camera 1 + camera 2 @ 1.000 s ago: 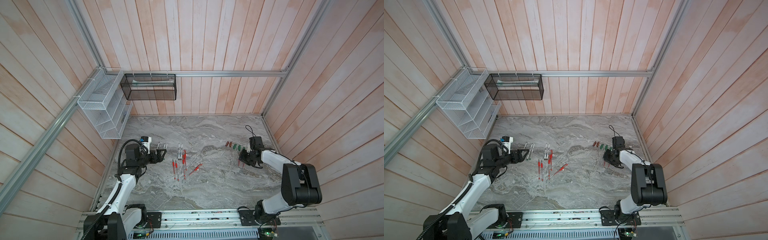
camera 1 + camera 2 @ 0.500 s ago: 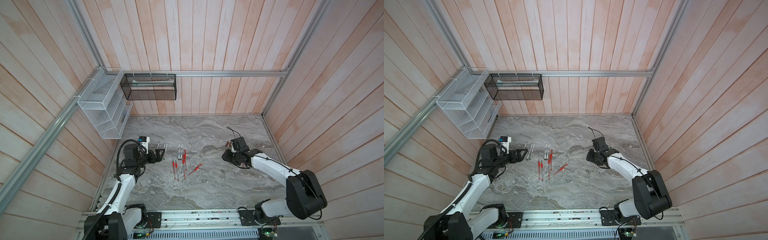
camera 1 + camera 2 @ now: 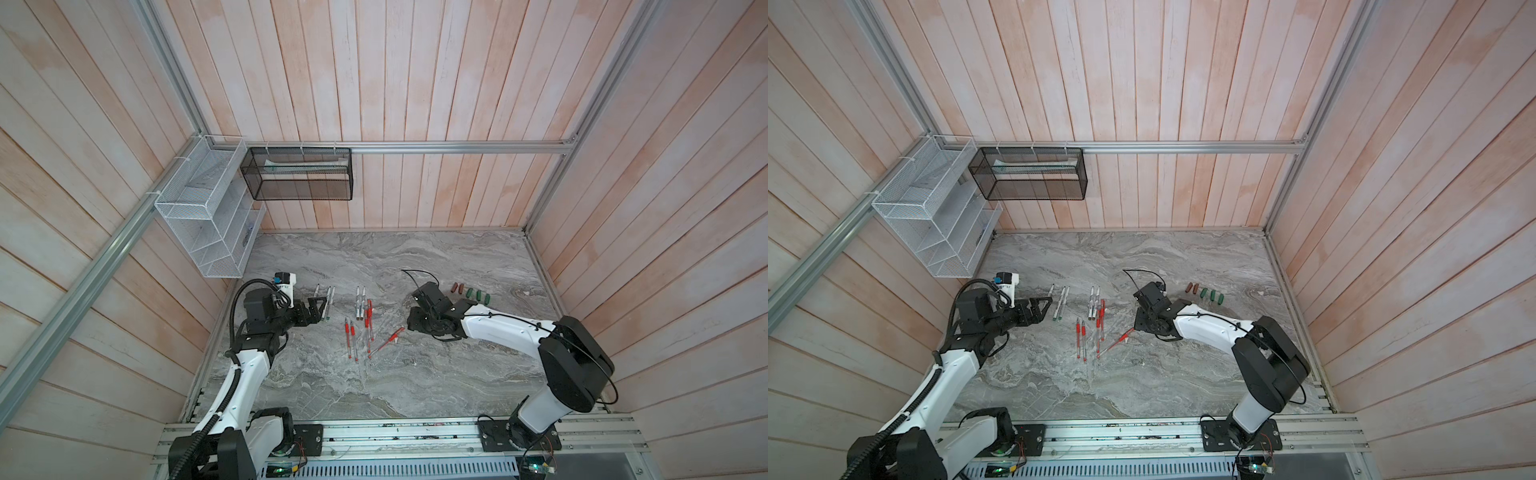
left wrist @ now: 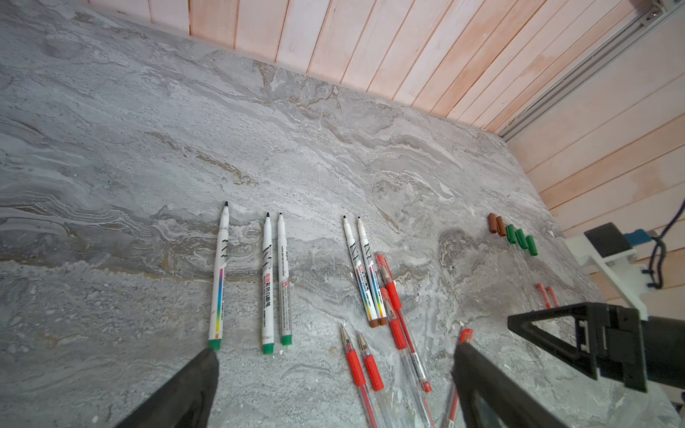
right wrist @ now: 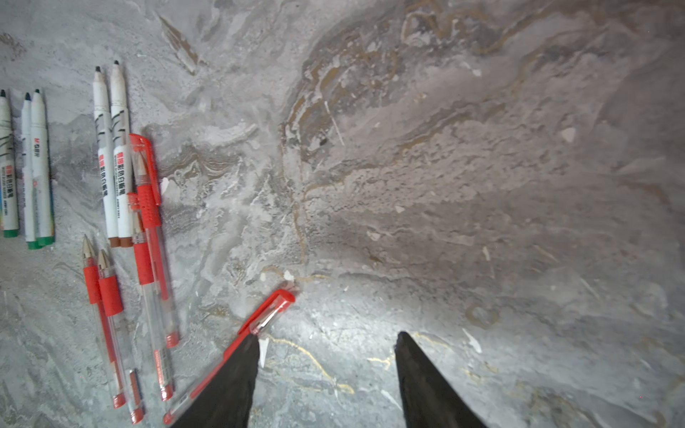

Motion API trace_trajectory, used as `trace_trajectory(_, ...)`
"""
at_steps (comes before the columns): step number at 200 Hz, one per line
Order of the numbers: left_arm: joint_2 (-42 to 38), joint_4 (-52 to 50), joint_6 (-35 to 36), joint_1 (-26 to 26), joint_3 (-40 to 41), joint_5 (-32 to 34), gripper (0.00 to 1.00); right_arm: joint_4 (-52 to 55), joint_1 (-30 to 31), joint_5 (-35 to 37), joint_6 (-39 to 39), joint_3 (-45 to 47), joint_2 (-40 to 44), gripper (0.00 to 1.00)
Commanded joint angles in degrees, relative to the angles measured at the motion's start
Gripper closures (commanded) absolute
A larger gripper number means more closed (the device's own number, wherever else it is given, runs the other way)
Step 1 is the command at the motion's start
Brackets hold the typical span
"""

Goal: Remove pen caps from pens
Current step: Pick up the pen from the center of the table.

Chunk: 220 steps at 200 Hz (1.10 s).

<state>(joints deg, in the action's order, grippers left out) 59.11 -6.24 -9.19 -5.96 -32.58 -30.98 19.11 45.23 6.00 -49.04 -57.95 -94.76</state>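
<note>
Five uncapped white markers point(image 4: 267, 281) lie in a row left of centre. Beside them are clear pens with red grips: two uncapped point(image 4: 357, 365) and two more under red caps point(image 5: 146, 185). One capped red pen point(image 5: 267, 318) lies slanted, apart from the rest. Loose brown and green pen caps point(image 3: 471, 293) sit in a row at the right, with two red caps point(image 4: 548, 296) nearer. My left gripper point(image 3: 318, 309) hangs open and empty by the leftmost markers. My right gripper point(image 3: 412, 324) is open and empty, one fingertip point(image 5: 252, 344) just over the slanted pen's barrel.
A white wire rack point(image 3: 208, 216) and a black mesh basket point(image 3: 299, 178) hang on the walls at the back left. Wooden walls enclose the marble table point(image 3: 374, 257) on three sides. An aluminium rail point(image 3: 395, 434) runs along its front edge.
My right gripper has swung from beside the loose caps at the right to the slanted red pen, with its jaws opening. The left gripper stayed in place and opened slightly wider.
</note>
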Motion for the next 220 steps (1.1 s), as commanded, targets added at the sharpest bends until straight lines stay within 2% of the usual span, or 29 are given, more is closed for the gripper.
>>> trace_trajectory(1,-0.8,0.2,1.1,-0.2,-0.6,0.5,0.0,5.0,3.0,5.8,1.7,-4.8,-3.9,0.4)
trace_trajectory(44,-0.8,0.7,1.1,-0.2,-0.5,0.6,0.0,14.2,7.9,12.3,4.5,-15.8,-12.8,0.39)
trace_trajectory(70,-0.9,0.1,0.8,-0.2,-1.0,-0.4,0.0,17.2,8.6,12.0,4.8,-19.6,-16.1,0.39)
trace_trajectory(92,-0.9,0.7,1.2,-0.2,-0.5,0.7,0.0,18.0,11.0,13.6,7.3,-22.9,-19.1,0.39)
trace_trajectory(127,-1.0,0.4,1.0,0.0,-0.8,-0.2,0.0,25.2,13.7,16.0,11.4,-31.5,-25.9,0.38)
trace_trajectory(149,-1.3,0.6,1.6,0.2,-0.4,1.0,0.0,27.1,16.1,19.2,15.4,-33.6,-28.2,0.38)
trace_trajectory(169,-1.3,0.2,1.1,0.2,-0.6,-0.2,0.0,31.9,16.8,20.3,15.5,-35.8,-30.3,0.38)
trace_trajectory(186,-1.3,0.7,1.3,0.2,-0.5,0.4,0.0,31.8,17.7,21.3,16.0,-34.7,-29.6,0.38)
trace_trajectory(220,-1.4,0.3,1.1,0.8,-0.7,0.0,0.0,30.9,19.1,18.7,16.8,-31.4,-28.2,0.38)
